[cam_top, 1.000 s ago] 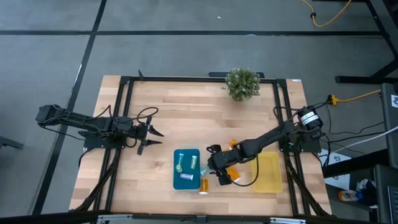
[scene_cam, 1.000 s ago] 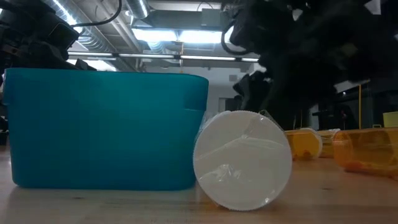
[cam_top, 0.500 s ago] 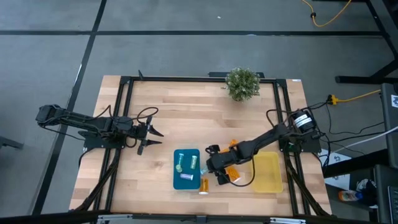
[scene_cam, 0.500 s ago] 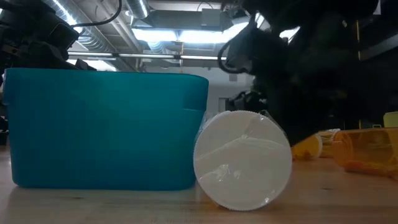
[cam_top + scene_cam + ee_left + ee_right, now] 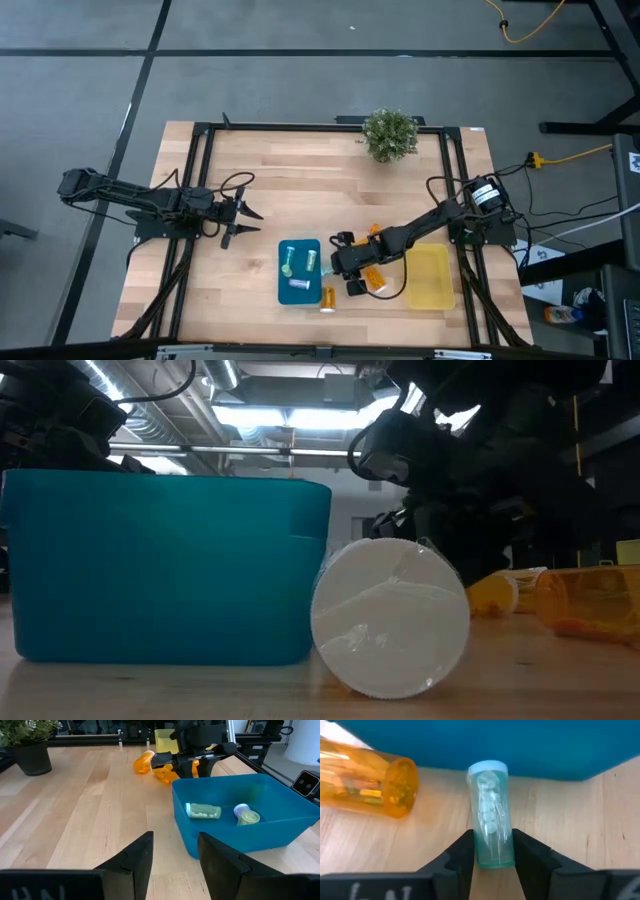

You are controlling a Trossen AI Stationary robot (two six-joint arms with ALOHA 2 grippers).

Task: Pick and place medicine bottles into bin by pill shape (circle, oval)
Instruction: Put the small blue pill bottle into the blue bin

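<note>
Teal bottle (image 5: 490,815) lies on the worktop (image 5: 300,190) beside the blue bin (image 5: 284,270), the right gripper's (image 5: 492,851) fingers closed against its sides; left gripper (image 5: 243,222) waits open.

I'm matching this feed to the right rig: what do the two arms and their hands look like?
Both arms are dark, slim and jointed. Each ends in a black hand with two flat, tapering fingers: left hand, right hand. Black cables loop along each arm, and a black and white round part sits near the right arm's base. White lettering shows on the wrist housings, too cropped to read.
</note>
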